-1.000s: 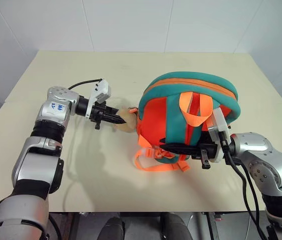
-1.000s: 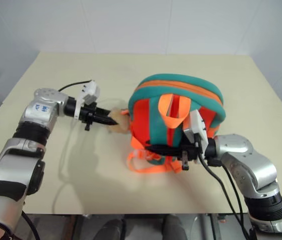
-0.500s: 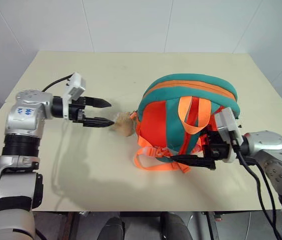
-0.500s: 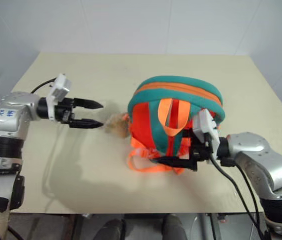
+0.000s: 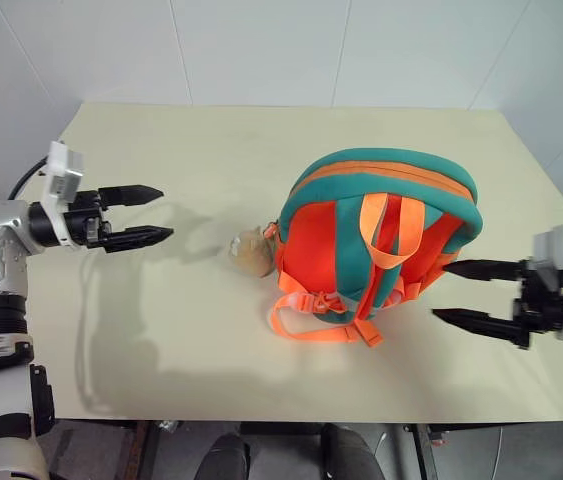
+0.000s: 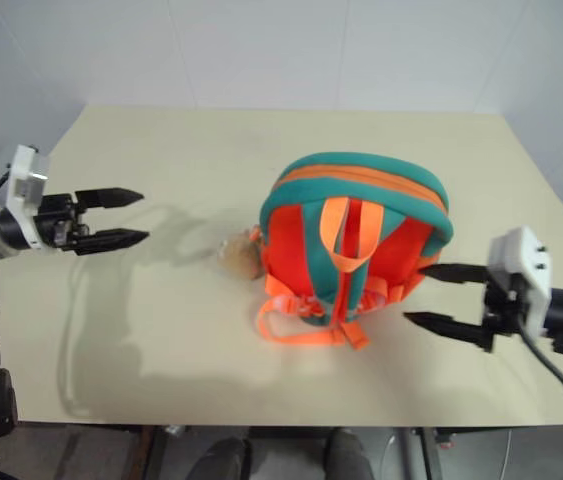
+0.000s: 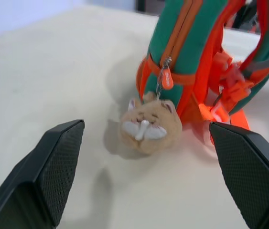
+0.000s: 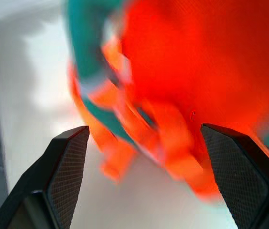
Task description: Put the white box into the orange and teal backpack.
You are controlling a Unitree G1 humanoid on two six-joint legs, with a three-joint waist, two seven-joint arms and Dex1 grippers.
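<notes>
The orange and teal backpack (image 5: 376, 235) lies on the table with its straps up and its zipper shut. A tan plush toy (image 5: 249, 250) hangs from it on the left side. The white box is hidden from view. My left gripper (image 5: 164, 212) hovers open well to the left of the toy, pointing at it, with nothing between its fingers. In the left wrist view the toy (image 7: 148, 126) and the zipper pull (image 7: 166, 78) lie ahead. My right gripper (image 5: 439, 290) is open and empty just off the backpack's right edge, pointing at the backpack (image 8: 182, 71).
The beige table (image 5: 211, 150) has bare surface to the left of the backpack and behind it. White walls stand past its far edge. My right gripper is close to the table's front right edge.
Both grippers have opened and drawn away from the backpack. The left one let go of the plush toy and went left. The right one let go of the straps and went right.
</notes>
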